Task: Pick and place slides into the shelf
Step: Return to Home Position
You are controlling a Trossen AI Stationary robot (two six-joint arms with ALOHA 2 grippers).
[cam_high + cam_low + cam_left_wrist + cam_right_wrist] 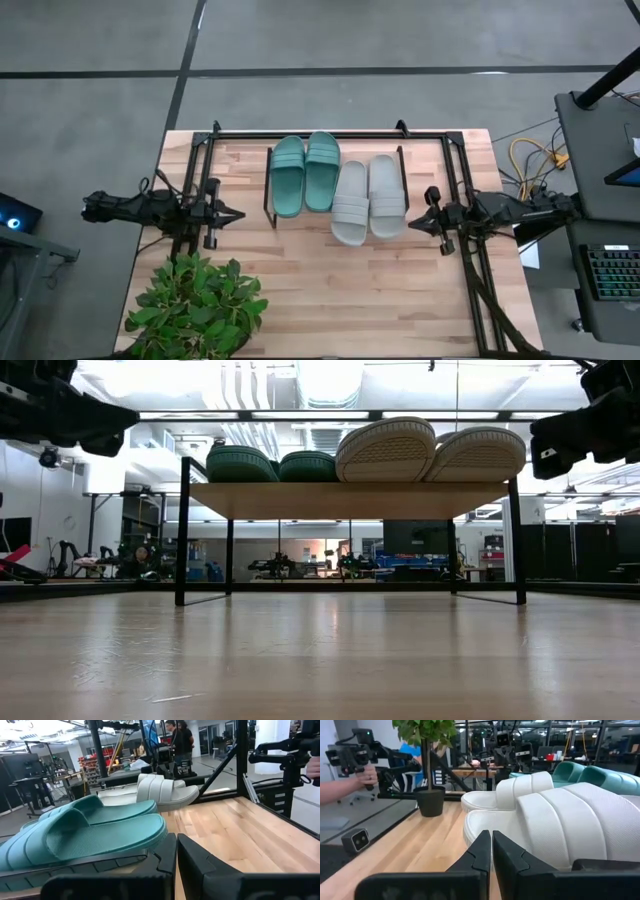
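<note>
dark left fingers (230, 213) and right fingers (418, 224) flank the shelf (340, 500), closed.

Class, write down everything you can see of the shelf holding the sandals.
The shelf is a low rack: a flat, light wooden board held level on thin black metal legs standing on the wooden table. Resting on the board are the teal slides beside the grey slides. The left tool and right tool flank it, touching nothing.
</note>
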